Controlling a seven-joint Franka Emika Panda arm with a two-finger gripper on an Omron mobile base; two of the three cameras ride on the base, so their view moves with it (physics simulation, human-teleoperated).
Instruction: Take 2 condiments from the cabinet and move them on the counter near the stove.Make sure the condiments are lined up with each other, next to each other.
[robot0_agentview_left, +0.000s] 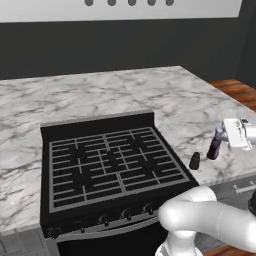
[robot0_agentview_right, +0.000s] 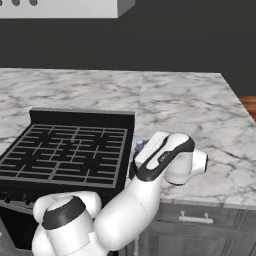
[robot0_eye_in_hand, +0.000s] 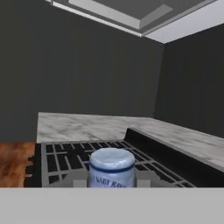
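Sauce bottle (robot0_agentview_left: 215, 145) clamped in gripper (robot0_agentview_left: 223, 136) (beside black shaker (robot0_agentview_left: 194, 161)).

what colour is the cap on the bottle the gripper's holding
Pale blue-white with a darker blue band, on the sauce bottle; clearest in the hand view.

**What you cannot make out**

In the hand view the grey band cuts off the sauce bottle (robot0_eye_in_hand: 111, 168) across its label, whose print is blurred. In the right base view the arm covers all but its cap (robot0_agentview_right: 139, 145). At three o'clock in the left base view the gripper's (robot0_agentview_left: 223, 135) fingertips are too small to tell apart.
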